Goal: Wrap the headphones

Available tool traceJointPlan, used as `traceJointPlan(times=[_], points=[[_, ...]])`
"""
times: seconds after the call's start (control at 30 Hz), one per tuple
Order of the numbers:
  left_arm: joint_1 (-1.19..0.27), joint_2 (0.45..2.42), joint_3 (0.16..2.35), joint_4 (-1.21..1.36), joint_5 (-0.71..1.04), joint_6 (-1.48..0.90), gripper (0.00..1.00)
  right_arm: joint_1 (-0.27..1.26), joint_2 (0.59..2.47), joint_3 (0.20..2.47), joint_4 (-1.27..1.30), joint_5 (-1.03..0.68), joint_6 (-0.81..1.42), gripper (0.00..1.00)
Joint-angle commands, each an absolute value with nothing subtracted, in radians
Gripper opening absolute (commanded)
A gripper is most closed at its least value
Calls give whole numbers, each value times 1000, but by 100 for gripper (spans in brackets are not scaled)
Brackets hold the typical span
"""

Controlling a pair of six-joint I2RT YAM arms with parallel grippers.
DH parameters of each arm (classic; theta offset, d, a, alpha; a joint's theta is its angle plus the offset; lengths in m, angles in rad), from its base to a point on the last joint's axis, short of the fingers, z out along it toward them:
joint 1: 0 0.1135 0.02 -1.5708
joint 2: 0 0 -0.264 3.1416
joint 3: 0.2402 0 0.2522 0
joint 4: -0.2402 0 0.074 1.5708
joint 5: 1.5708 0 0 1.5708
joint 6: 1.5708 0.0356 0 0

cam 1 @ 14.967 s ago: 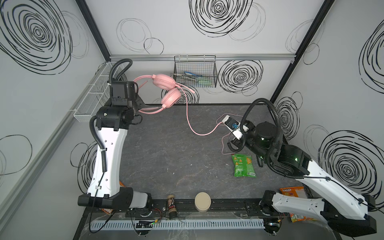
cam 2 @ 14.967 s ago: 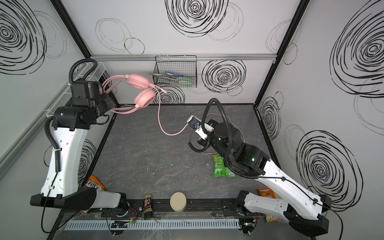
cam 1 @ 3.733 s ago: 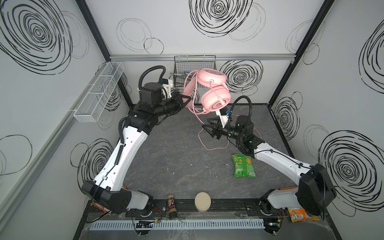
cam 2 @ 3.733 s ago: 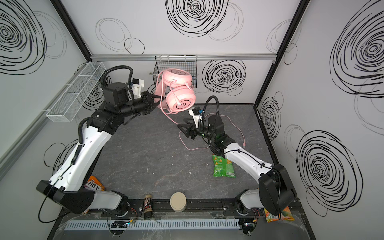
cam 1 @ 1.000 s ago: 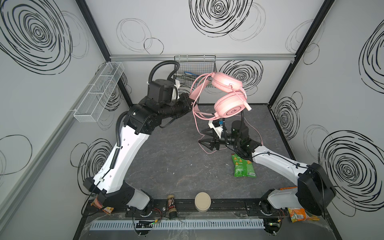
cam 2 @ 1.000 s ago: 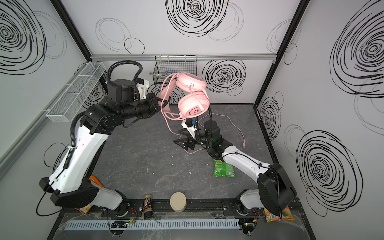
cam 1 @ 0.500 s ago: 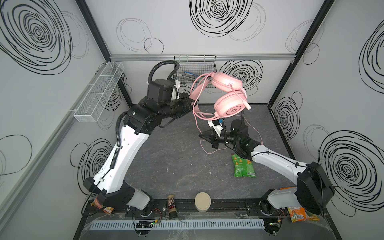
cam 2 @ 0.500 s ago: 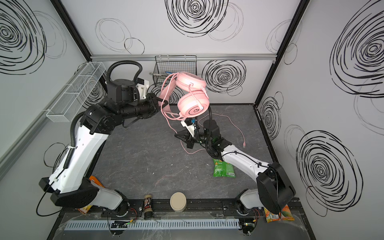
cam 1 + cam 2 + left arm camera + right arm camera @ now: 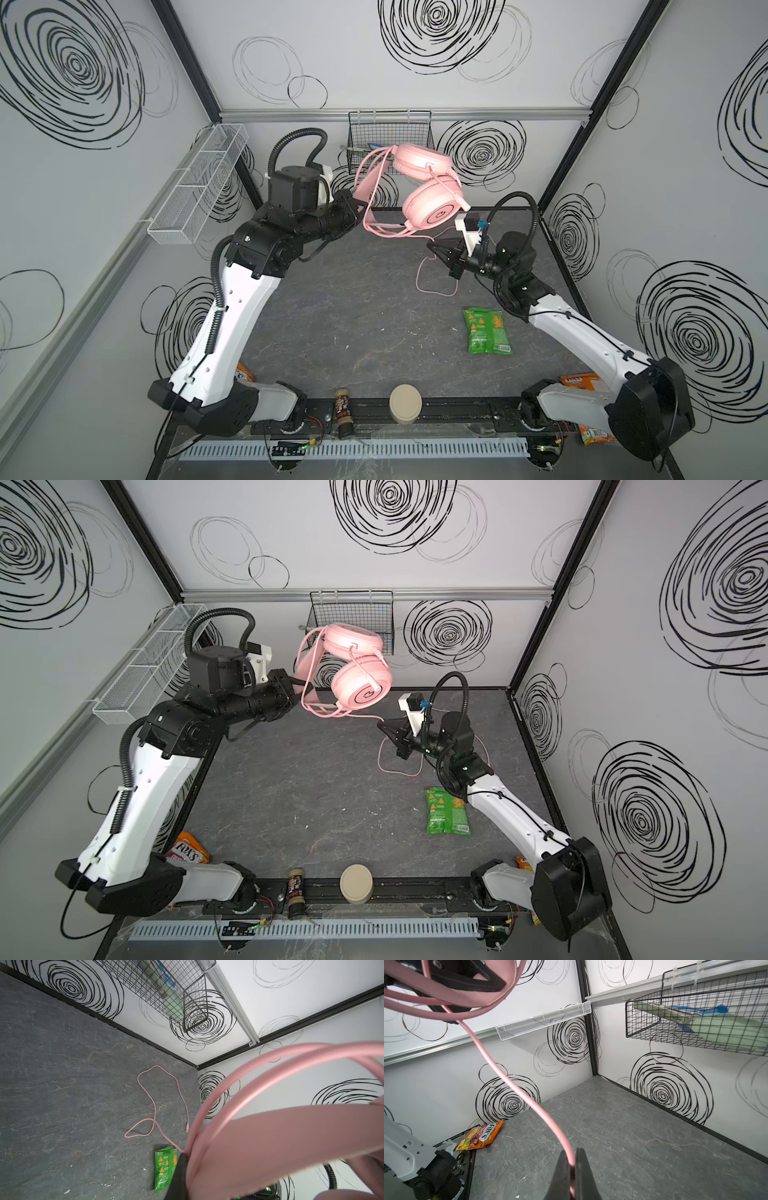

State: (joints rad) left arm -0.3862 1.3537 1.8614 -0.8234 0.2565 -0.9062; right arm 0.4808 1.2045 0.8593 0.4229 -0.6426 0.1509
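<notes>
The pale pink headphones (image 9: 430, 205) (image 9: 361, 683) hang in the air at the back middle, earcups stacked and tilted. My left gripper (image 9: 357, 199) (image 9: 293, 683) is shut on the headband (image 9: 270, 1136), which fills the left wrist view beside one dark finger (image 9: 178, 1174). A single strand of cable runs round the headband. My right gripper (image 9: 432, 248) (image 9: 381, 726) (image 9: 572, 1159) is shut on the thin pink cable (image 9: 508, 1080), just right of and below the lower earcup. The rest of the cable (image 9: 419, 282) (image 9: 153, 1105) trails in loops on the grey table.
A green snack bag (image 9: 486, 330) lies right of centre. A black wire basket (image 9: 388, 133) hangs on the back wall behind the headphones, a white mesh shelf (image 9: 199, 183) on the left wall. An orange candy bag (image 9: 189, 852), small bottle (image 9: 343, 411) and beige lid (image 9: 405, 409) sit at the front.
My right gripper was open beside the cable one second ago; it has shut on the cable and lifted slightly. The left arm and headphones have moved a little left since then.
</notes>
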Motion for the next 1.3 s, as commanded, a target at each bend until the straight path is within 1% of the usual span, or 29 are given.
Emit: traceJointPlan(times=[0.0, 0.17, 0.33, 0.47, 0.6, 0.83, 0.97, 1.1, 1.17, 1.27], points=[[-344, 1298, 1832, -653, 284, -937, 0, 492, 1161, 835, 349, -672, 124, 0], [-316, 1292, 1789, -545, 303, -957, 0, 573, 1077, 832, 166, -693, 27, 0], [-304, 1310, 1778, -532, 293, -945, 0, 631, 974, 795, 152, -691, 85, 0], [-268, 1320, 1777, -544, 304, -911, 0, 617, 915, 796, 103, -644, 96, 0], [-198, 1335, 1801, -558, 351, -880, 0, 537, 881, 787, 92, -683, 112, 0], [-147, 1364, 1853, -569, 395, -841, 0, 492, 885, 755, 102, -701, 123, 0], [-147, 1366, 1830, -495, 495, -841, 0, 484, 950, 772, 91, -703, 101, 0], [-152, 1373, 1823, -441, 615, -841, 0, 455, 1004, 781, 152, -704, 119, 0], [-153, 1377, 1831, -446, 652, -826, 0, 443, 1033, 803, 159, -695, 119, 0], [-163, 1381, 1867, -510, 654, -758, 0, 417, 1069, 850, 164, -682, 118, 0]])
